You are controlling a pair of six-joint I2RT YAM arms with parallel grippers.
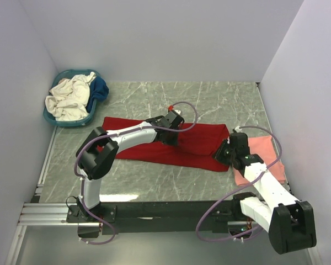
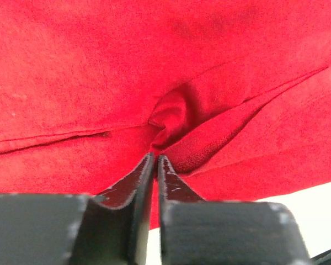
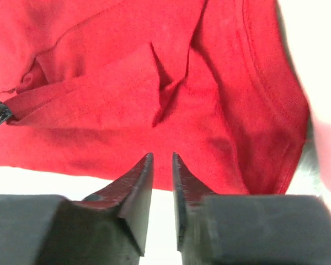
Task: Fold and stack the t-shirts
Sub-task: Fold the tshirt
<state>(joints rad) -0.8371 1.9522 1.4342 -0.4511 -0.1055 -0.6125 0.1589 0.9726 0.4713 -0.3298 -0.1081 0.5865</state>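
Observation:
A deep red t-shirt (image 1: 201,142) lies as a long folded band across the middle of the table. My left gripper (image 1: 175,133) is low over its upper middle. In the left wrist view the left gripper (image 2: 155,157) has its jaws a thin slit apart, tips at a small pucker in the red cloth (image 2: 99,66). My right gripper (image 1: 222,154) is at the band's right end. In the right wrist view it (image 3: 163,155) is open with nothing between the fingers, just above the red shirt's (image 3: 99,110) near edge. A salmon pink t-shirt (image 1: 265,152) lies flat at the right, partly under the right arm.
A teal basket (image 1: 71,123) stands at the back left, holding a crumpled cream-white t-shirt (image 1: 69,96) and a dark blue one (image 1: 101,88). White walls close in the table on three sides. The arm bases and a metal rail (image 1: 49,212) run along the near edge.

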